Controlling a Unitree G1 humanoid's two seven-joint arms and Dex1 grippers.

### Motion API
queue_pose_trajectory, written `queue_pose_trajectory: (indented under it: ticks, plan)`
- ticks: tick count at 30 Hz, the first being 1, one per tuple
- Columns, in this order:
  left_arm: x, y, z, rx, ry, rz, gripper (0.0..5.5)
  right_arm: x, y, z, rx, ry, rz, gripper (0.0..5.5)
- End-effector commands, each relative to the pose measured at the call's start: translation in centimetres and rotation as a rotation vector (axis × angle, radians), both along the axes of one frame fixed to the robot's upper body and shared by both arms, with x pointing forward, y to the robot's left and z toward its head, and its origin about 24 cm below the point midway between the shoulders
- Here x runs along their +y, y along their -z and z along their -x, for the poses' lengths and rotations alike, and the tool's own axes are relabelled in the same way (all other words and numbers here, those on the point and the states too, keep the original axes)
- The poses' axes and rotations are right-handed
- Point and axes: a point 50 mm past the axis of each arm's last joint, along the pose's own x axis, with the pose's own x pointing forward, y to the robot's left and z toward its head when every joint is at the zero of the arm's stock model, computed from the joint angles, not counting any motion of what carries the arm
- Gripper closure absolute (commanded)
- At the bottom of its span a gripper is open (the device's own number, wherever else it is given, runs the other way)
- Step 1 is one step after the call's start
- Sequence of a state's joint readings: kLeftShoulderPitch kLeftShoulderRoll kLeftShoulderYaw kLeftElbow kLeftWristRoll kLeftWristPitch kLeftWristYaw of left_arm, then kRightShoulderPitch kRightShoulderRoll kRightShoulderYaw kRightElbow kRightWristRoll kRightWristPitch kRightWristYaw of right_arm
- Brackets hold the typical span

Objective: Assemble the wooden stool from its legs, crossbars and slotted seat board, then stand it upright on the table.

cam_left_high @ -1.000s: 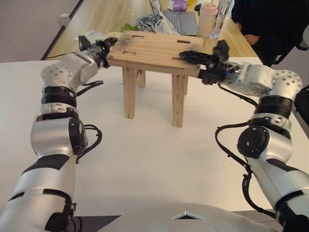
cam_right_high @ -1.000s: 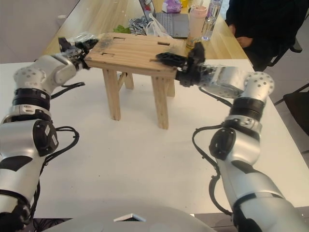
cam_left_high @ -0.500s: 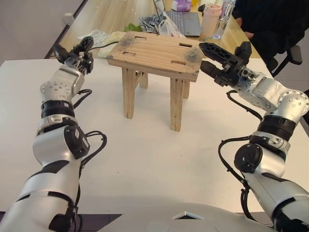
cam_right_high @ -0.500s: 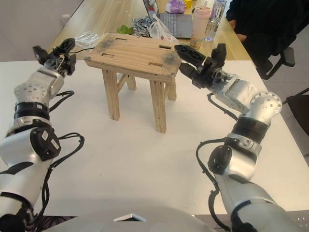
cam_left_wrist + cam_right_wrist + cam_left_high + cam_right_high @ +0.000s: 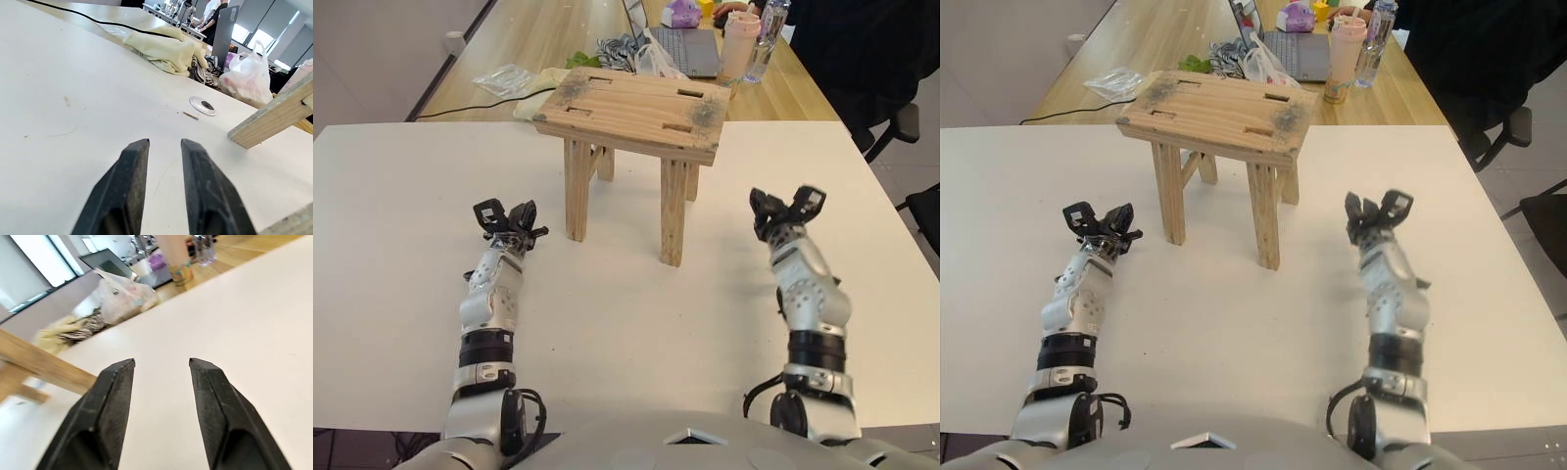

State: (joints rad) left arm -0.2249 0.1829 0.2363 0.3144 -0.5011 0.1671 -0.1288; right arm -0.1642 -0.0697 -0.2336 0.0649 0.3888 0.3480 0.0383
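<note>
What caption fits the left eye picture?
Assembled pale wooden stool upright on white table, open left hand and right hand beside it.

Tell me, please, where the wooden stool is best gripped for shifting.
Probably by the seat board, at its two short ends: they overhang the legs, leaving thin flat edges free. The left gripper would come from its left, the right gripper from its right.

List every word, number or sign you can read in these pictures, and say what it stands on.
No text can be read.
Stool: bare wood, no print.
Pink cup and bottle: any print is too small to read.
</note>
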Motion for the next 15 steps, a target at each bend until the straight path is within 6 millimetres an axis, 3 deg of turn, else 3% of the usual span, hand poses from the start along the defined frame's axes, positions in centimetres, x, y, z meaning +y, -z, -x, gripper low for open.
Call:
queue_pose_trajectory:
  ticks: [1, 5, 9, 15]
  plan:
    - [-2.6, 0.2, 0.7, -0.025, 0.015, -0.032, 5.0, 2.9, -1.0, 0.2, -0.114, -0.078, 0.104, 4.21]
    - [-4.6, 0.0, 0.7, -0.053, 0.045, -0.049, 5.5, 2.5, -2.2, -1.1, -0.181, -0.093, 0.159, 4.84]
    - [-4.3, 0.0, 0.7, -0.058, 0.021, -0.047, 5.5, 1.5, -2.3, -1.6, -0.187, -0.069, 0.181, 5.48]
    - [-4.6, -0.2, 0.1, -0.074, 0.008, -0.04, 5.5, 2.6, -1.9, -1.6, -0.189, -0.099, 0.178, 5.48]
